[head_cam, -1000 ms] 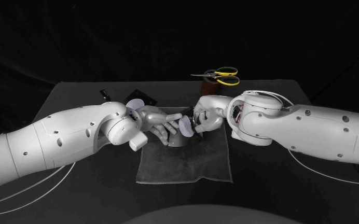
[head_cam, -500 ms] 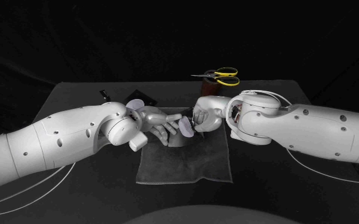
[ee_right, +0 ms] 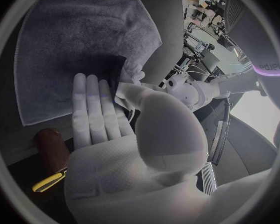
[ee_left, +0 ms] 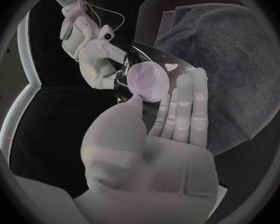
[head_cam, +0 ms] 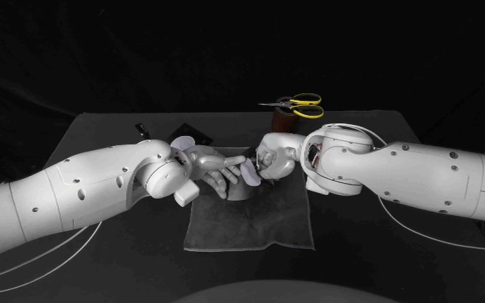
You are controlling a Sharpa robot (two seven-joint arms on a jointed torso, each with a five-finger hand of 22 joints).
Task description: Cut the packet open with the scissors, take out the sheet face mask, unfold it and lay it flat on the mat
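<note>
Nearest is the grey mat, flat on the black table, w/ its near edge toward the robot.

Over the mat's far half the two hands meet. The left hand comes in from the left & the right hand from the right, almost touching.

The packet is dark & shiny and sits btw them, up off the mat. In the left wrist view the left hand is part open by it: thumb out, fingers straight. In that view the right hand has its fingers closed on one end of the packet. So only the right hand is clamped on the packet.

In the right wrist view the right hand has its fingers straight & side by side, pointing at the mat. Can't make out the packet well there.

Past the hands, some small black bits lie on the table on the left side.

Farthest back, the scissors w/ yellow handles lie across the top of a brown cup, well apart from both hands.
</note>
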